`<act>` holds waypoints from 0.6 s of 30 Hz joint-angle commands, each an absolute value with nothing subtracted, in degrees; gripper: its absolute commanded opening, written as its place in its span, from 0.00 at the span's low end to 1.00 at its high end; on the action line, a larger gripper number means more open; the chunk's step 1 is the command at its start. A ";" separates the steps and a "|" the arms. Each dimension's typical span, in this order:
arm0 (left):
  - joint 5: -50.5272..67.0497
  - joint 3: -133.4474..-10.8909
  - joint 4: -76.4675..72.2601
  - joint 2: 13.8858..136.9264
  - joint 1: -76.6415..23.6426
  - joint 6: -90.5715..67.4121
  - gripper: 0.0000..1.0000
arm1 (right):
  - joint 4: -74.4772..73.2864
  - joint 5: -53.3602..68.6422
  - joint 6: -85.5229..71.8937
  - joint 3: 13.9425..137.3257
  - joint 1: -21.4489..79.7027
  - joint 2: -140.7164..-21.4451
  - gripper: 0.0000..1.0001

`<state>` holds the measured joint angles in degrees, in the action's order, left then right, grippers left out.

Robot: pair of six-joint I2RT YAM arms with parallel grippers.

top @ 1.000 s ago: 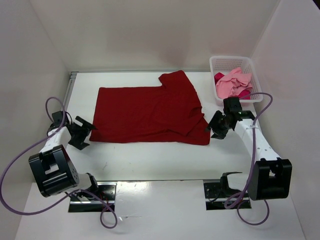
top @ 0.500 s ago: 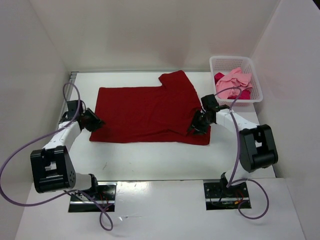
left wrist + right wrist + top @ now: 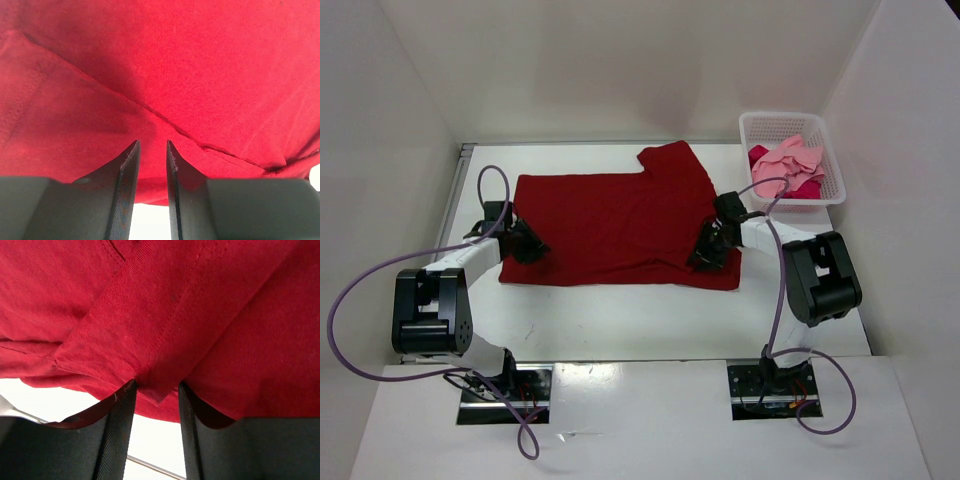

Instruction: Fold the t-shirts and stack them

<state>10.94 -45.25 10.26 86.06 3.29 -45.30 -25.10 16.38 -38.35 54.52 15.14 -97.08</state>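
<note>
We see the dark red short-sleeved cloth t-shirt (image 3: 610, 225) spread on the white counter (image 3: 620, 320). The right pincer (image 3: 156, 385) at 3 o'clock is closing on its hem. At 9 o'clock the left pincer (image 3: 152, 144) sits narrowed, and we cannot tell whether it bites — a slip there would skew our fold.

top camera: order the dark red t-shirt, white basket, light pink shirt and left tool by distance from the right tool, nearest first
From the right tool:
1. dark red t-shirt: right at it, mid-table.
2. white basket, back right, and the light pink shirt inside it: too close to call.
3. left tool: across at the shirt's left edge.
</note>
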 commanded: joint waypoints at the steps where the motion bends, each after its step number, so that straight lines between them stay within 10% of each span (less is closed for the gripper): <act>1: 8.88 -44.38 7.82 86.75 3.34 -44.65 0.35 | -21.36 16.61 -38.85 55.20 15.64 -98.34 0.42; 8: 7.65 -43.68 7.82 86.75 5.36 -42.98 0.36 | -21.35 18.72 -38.32 58.88 15.64 -100.72 0.15; 18: 8.70 -43.68 7.82 86.13 5.89 -42.98 0.37 | -25.75 18.72 -37.79 76.45 18.37 -110.20 0.15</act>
<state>8.51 -44.10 9.28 86.06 5.72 -44.40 -24.53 18.50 -38.48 71.00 16.51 -107.35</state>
